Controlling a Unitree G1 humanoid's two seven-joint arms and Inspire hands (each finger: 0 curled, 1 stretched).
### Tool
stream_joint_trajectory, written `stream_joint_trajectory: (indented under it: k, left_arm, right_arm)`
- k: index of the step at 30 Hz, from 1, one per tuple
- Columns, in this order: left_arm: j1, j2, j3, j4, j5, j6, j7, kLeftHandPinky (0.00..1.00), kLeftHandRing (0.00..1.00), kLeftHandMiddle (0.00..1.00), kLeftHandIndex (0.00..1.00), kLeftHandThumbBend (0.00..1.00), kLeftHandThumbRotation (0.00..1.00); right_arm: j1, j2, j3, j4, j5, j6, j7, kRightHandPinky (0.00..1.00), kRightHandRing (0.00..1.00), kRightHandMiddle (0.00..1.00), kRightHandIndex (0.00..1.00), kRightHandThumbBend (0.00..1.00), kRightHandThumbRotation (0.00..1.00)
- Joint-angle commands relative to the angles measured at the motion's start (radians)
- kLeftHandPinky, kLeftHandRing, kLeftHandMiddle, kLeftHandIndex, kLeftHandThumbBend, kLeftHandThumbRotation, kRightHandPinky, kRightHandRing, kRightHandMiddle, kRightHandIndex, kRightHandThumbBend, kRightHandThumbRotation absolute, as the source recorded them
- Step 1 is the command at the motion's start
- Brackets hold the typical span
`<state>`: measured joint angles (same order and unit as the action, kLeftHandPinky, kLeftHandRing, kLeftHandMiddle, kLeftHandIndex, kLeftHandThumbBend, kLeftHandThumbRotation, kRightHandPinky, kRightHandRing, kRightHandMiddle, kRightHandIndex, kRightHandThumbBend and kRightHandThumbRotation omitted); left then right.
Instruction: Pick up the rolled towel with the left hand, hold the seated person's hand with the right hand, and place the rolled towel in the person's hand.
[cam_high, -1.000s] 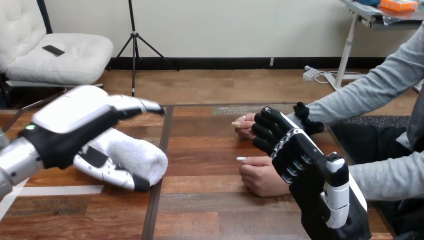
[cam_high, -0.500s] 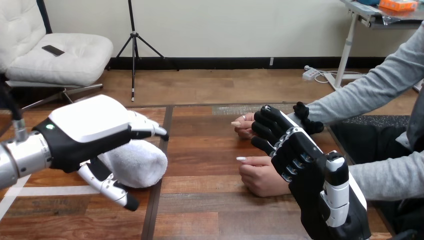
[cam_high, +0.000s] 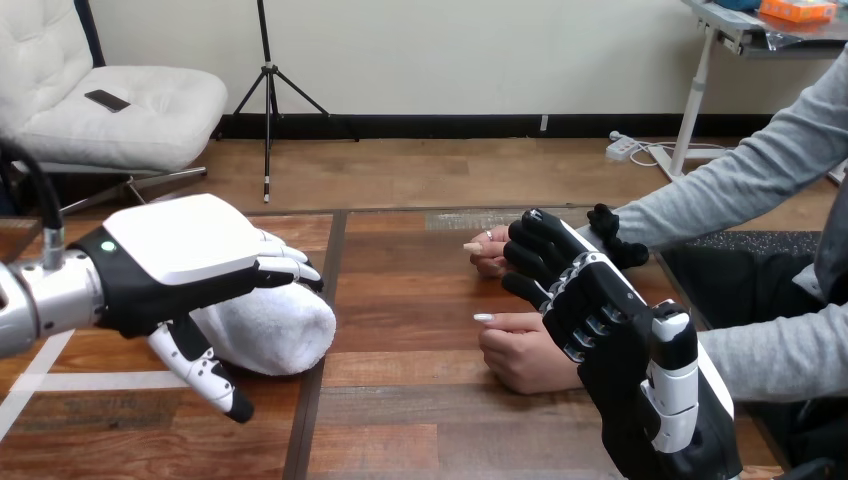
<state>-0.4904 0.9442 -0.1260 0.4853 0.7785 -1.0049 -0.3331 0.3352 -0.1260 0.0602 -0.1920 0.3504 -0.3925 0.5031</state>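
A white rolled towel (cam_high: 275, 330) lies on the wooden table (cam_high: 420, 300) at the left. My left hand (cam_high: 180, 255) hovers palm-down over it, with straight fingers resting along the towel's top. Its thumb (cam_high: 205, 372) points down in front of the towel, apart from it. At the right, my right hand (cam_high: 610, 310) is held in the air, well above the person's hands. Its fingers are nearly straight, with the thumb (cam_high: 612, 238) apart from them. The person's nearer hand (cam_high: 520, 355) rests on the table well below my right hand.
The person's grey-sleeved arms (cam_high: 760, 170) come in from the right edge. A dark seam (cam_high: 318, 350) runs down the tabletop beside the towel. Bare wood lies between the towel and the person's hands.
My left hand has turned palm-down and settled over the towel; its thumb has swung from beside the towel to in front of it. The right hand and the person's hands have stayed put.
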Motion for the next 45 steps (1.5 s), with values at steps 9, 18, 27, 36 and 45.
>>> stream_joint_trajectory:
  k: [9,18,27,36,45]
  left_arm:
    - [-0.140,0.033,-0.067,0.021,0.141,0.032,0.113,0.79,0.90,0.91,0.88,1.00,0.61]
    - [-0.174,0.029,-0.107,0.054,0.210,0.051,0.193,0.80,0.90,0.92,0.89,1.00,0.61]
    - [-0.206,0.022,-0.146,0.098,0.253,0.079,0.256,0.81,0.91,0.93,0.89,1.00,0.61]
    - [-0.244,0.010,-0.189,0.158,0.285,0.111,0.313,0.81,0.91,0.93,0.89,1.00,0.60]
    - [-0.281,-0.008,-0.230,0.226,0.292,0.142,0.333,0.81,0.91,0.92,0.89,1.00,0.58]
  right_arm:
    - [-0.045,-0.009,-0.014,-0.054,0.009,-0.013,0.000,0.92,0.94,0.93,0.90,0.81,1.00]
    - [-0.040,-0.014,-0.017,-0.058,0.014,-0.011,0.005,0.92,0.94,0.93,0.91,0.80,1.00]
    - [-0.040,-0.016,-0.023,-0.049,0.020,-0.015,0.015,0.92,0.94,0.93,0.91,0.80,1.00]
    - [-0.042,-0.009,-0.022,-0.049,0.019,-0.014,0.015,0.91,0.94,0.93,0.91,0.80,1.00]
    - [-0.041,-0.011,-0.022,-0.052,0.017,-0.011,0.018,0.91,0.94,0.93,0.90,0.81,1.00]
